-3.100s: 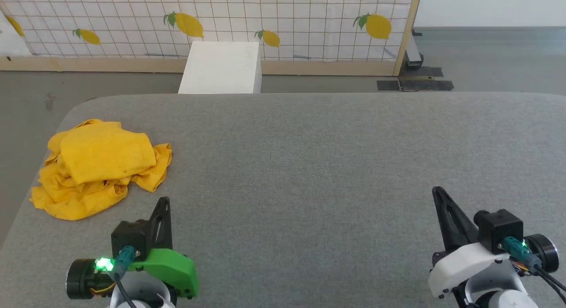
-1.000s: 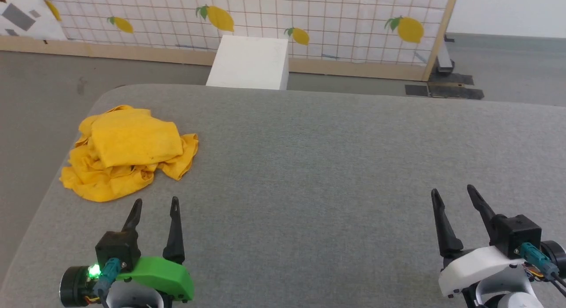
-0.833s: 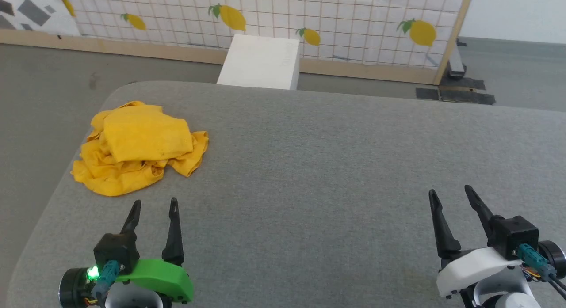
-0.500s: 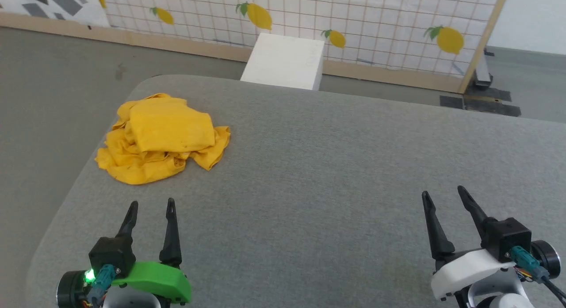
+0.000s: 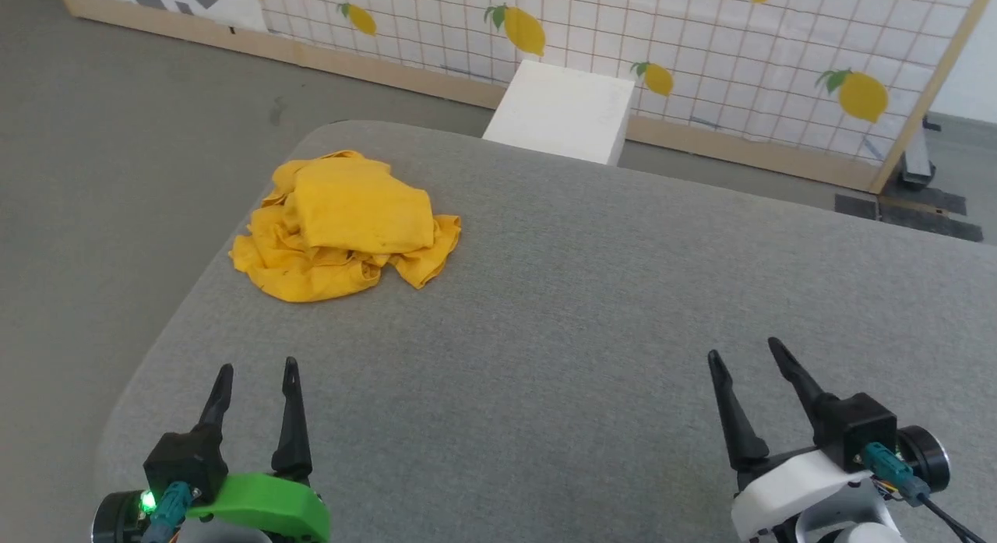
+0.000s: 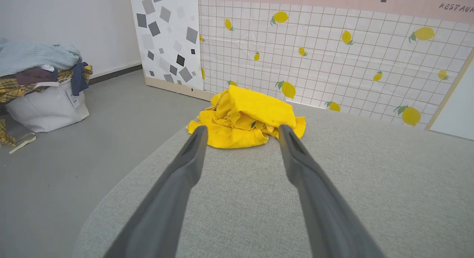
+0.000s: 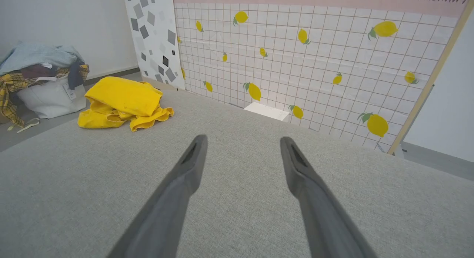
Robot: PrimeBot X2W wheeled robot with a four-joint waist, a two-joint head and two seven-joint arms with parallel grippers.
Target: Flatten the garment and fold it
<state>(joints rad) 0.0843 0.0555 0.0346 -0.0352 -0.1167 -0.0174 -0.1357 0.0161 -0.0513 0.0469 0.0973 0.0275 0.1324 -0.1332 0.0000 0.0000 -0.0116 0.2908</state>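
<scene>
The garment (image 5: pixel 347 227) is a yellow T-shirt lying crumpled in a heap near the far left corner of the grey padded table (image 5: pixel 592 309); no print shows. My left gripper (image 5: pixel 257 368) stands open at the near left edge, well short of the heap, with nothing between its fingers. In the left wrist view the garment (image 6: pixel 246 119) lies straight ahead beyond my left gripper (image 6: pixel 240 130). My right gripper (image 5: pixel 744 352) is open and empty at the near right. The right wrist view has the garment (image 7: pixel 122 102) far off to the left of my right gripper (image 7: pixel 240 139).
A white box (image 5: pixel 565 111) stands on the floor behind the table, in front of a lemon-print tiled screen (image 5: pixel 701 52). A white bag heaped with clothes (image 6: pixel 40 87) sits on the floor to the left. The table's left edge (image 5: pixel 163 340) is close to my left gripper.
The whole head view has shifted, so the camera has turned left. The garment has not moved on the table. Both grippers have stayed open near the front edge over the last second.
</scene>
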